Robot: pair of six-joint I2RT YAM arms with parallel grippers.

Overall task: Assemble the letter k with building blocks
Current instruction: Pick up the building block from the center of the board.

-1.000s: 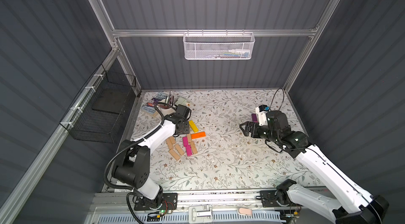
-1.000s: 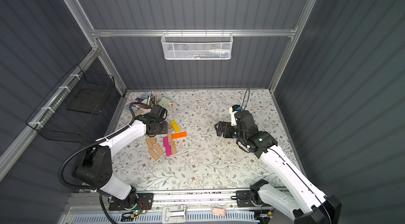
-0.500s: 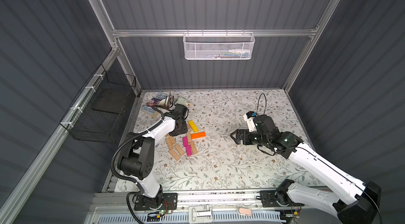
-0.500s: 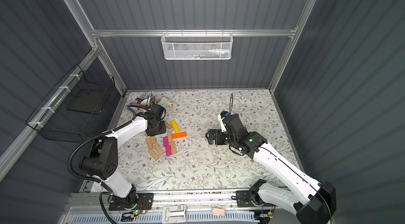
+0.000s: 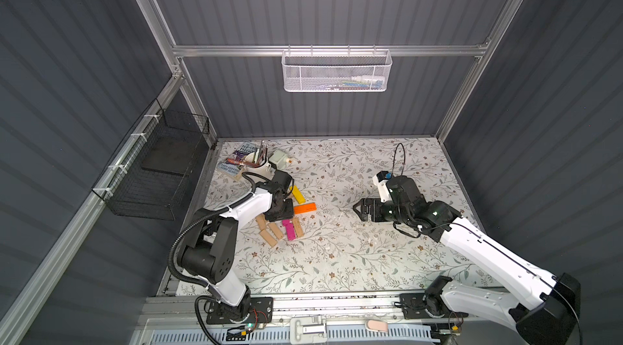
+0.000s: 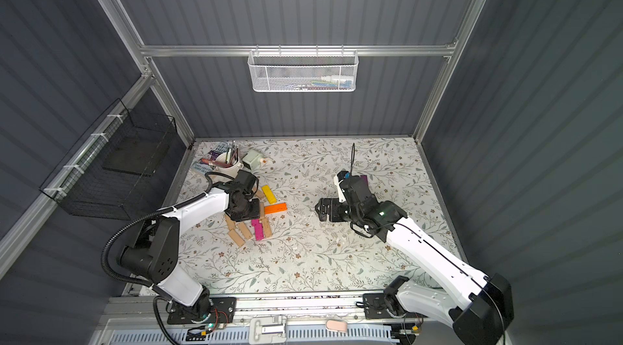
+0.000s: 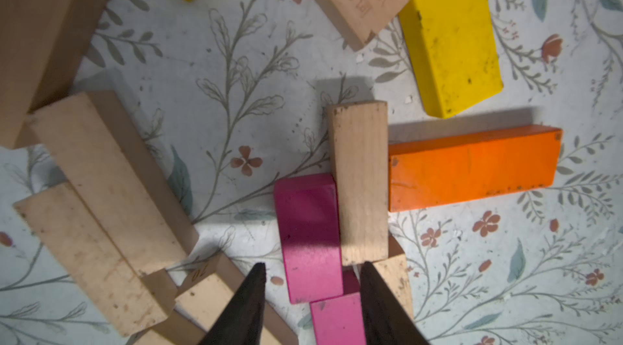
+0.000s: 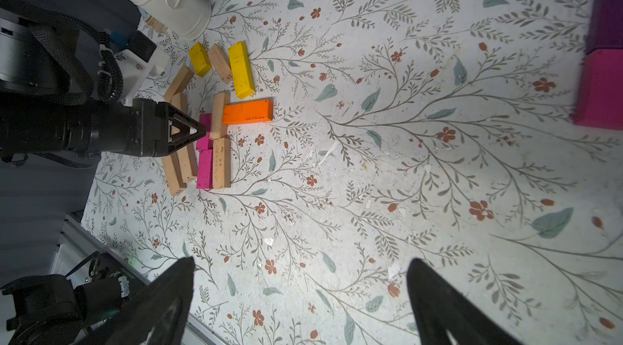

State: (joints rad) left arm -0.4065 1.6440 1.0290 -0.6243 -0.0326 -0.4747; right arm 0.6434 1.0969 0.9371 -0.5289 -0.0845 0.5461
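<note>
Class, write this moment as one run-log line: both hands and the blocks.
left hand: astride pink block, grip unclear | right hand: open, empty, over bare mat | blocks: jumbled, no K yet

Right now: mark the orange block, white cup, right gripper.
orange block (image 7: 472,168), left wrist view, top face centre
white cup (image 8: 182,13), right wrist view, side wall
right gripper (image 8: 300,262), right wrist view, between fingertips

Purple block (image 8: 608,16) partly off-frame
</note>
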